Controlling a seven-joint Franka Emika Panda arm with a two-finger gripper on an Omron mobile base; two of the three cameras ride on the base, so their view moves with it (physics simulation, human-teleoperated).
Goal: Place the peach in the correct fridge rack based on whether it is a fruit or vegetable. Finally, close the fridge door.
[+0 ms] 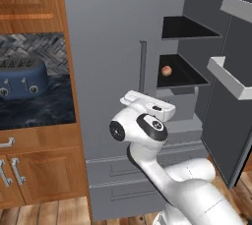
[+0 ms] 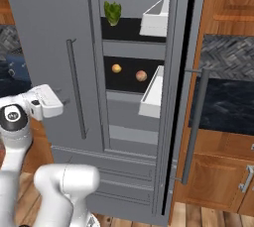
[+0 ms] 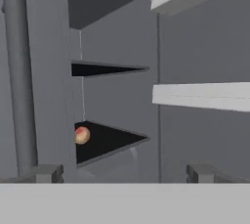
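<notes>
Resting on the lower fridge rack (image 2: 130, 75), the peach (image 2: 141, 76) sits beside a yellower round fruit (image 2: 116, 68) to its left, while a green leafy vegetable (image 2: 112, 13) stands on the rack above. By that sorting, the peach looks to be on the fruit shelf, so the placing step seems done and the door-closing step is in hand.

The gripper (image 3: 124, 171) is well apart from the peach, out in front of the fridge and nearer the camera, facing into the open compartment. In the hand view its two fingertips (image 3: 49, 172) stand wide apart with nothing between them, so it is spread and empty; the peach (image 3: 82, 135) appears far beyond them, toward the left.

The open fridge door (image 1: 231, 121) stands out to the right, carrying white bins (image 1: 229, 76) on its inner face. The next move likely calls for bringing the hand around to the door's outer side or its long handle (image 2: 194, 122) and swinging it toward the closed left door (image 2: 54, 57), keeping the arm clear of the bins.
</notes>
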